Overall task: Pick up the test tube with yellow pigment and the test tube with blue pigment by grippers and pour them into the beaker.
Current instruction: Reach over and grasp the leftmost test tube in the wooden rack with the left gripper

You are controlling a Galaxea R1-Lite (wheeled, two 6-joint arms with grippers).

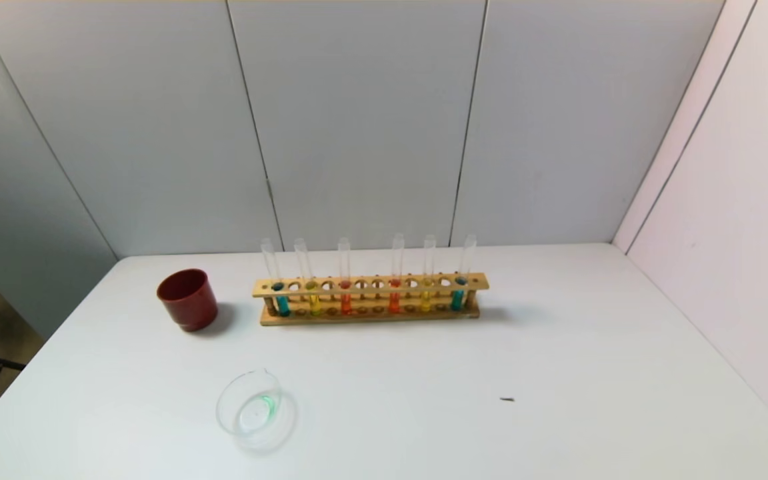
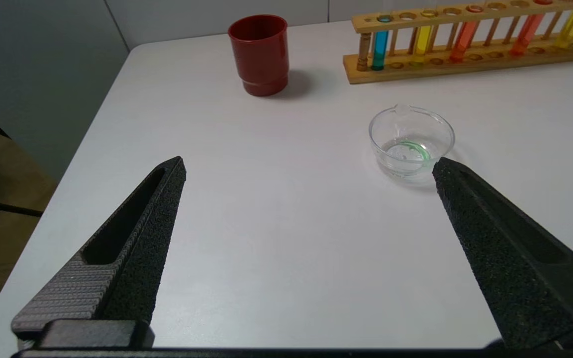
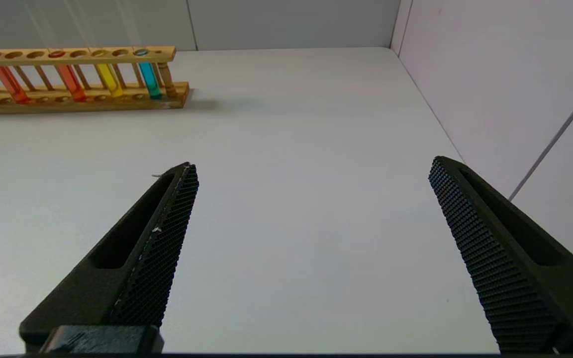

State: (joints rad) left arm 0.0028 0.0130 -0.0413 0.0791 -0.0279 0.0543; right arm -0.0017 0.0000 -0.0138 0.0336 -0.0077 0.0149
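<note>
A wooden rack [image 1: 371,313] at the back middle holds several upright tubes. A cyan-blue tube [image 1: 282,303] stands at its left end, with a yellow tube [image 1: 315,304] beside it. A second yellow tube [image 1: 426,300] and a teal-blue tube [image 1: 457,298] stand at the right end. The clear beaker [image 1: 251,403] sits front left, with a green trace of liquid at its bottom. My left gripper [image 2: 309,161] is open and empty over the table, short of the beaker [image 2: 411,144]. My right gripper [image 3: 312,164] is open and empty, well short of the rack [image 3: 82,99]. Neither gripper shows in the head view.
A dark red cup [image 1: 188,299] stands left of the rack. Two orange-red tubes [image 1: 346,301] sit mid-rack. A small dark speck [image 1: 507,399] lies on the white table [image 1: 557,373]. Walls close off the back and right side; the table's left edge drops to the floor.
</note>
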